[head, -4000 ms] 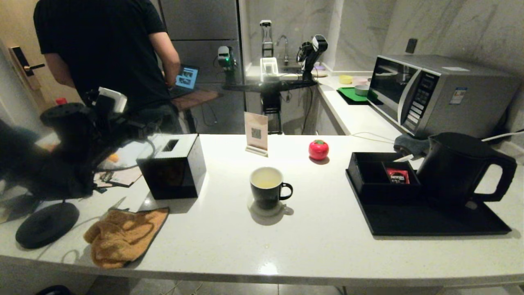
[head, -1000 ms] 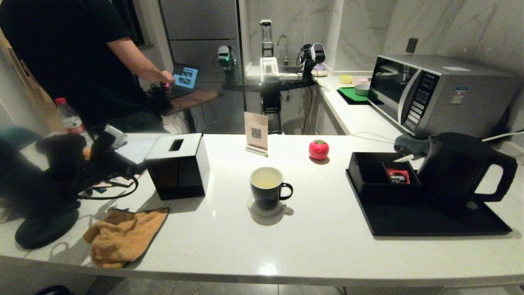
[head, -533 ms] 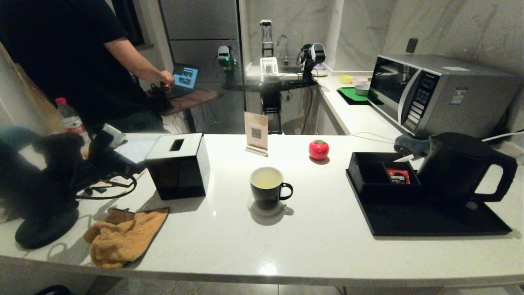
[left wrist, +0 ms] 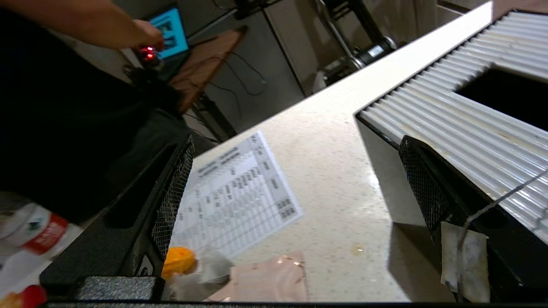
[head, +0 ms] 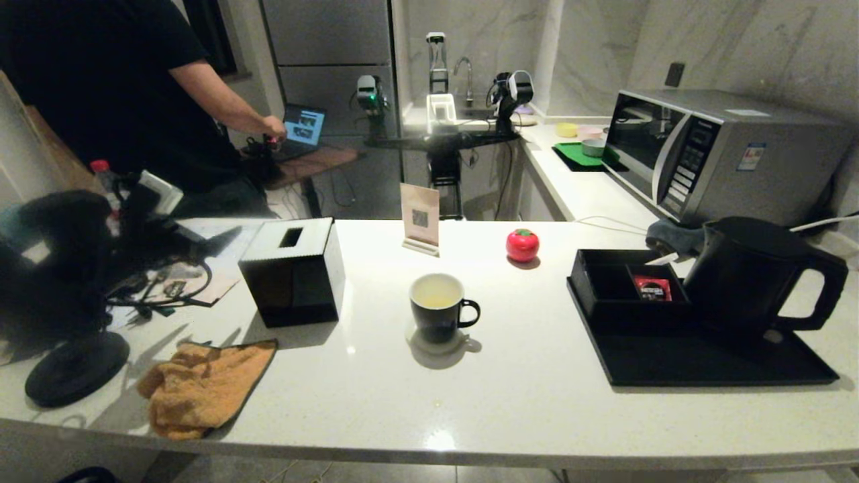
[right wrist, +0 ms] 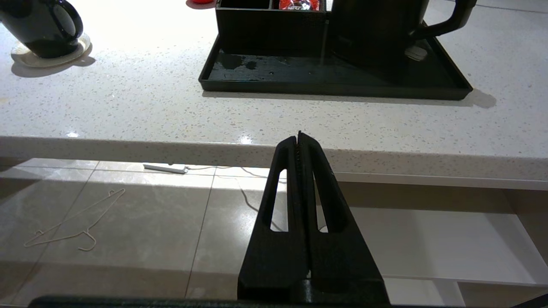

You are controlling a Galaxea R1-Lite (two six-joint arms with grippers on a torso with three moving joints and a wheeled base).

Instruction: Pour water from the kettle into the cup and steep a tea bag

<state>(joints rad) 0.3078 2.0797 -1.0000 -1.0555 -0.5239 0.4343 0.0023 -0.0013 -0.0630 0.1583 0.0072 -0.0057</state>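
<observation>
The cup [head: 437,306] stands on a coaster at mid-counter with pale yellowish water [head: 436,293] inside; it also shows in the right wrist view as the cup [right wrist: 40,25]. The kettle [head: 751,275] sits upright on the black tray [head: 704,365] at the right. My left gripper [head: 218,243] hovers open just left of the tissue box, nothing between its fingers. A pale paper tag on a thread [left wrist: 464,261] clings to one finger. A small greyish pouch [left wrist: 207,269] lies below; I cannot tell if it is the tea bag. My right gripper [right wrist: 299,136] is shut, parked below the counter's front edge.
The black tissue box [head: 292,272] stands at the left with an orange cloth [head: 201,386] and a black round base [head: 77,365] in front of it. A red tomato-shaped thing [head: 522,245], a sign stand [head: 420,218] and a person [head: 121,87] are behind. A red packet [head: 651,288] lies in the tray's box.
My left arm has come down and drawn back a little beside the tissue box. Cup, kettle and right arm have not moved.
</observation>
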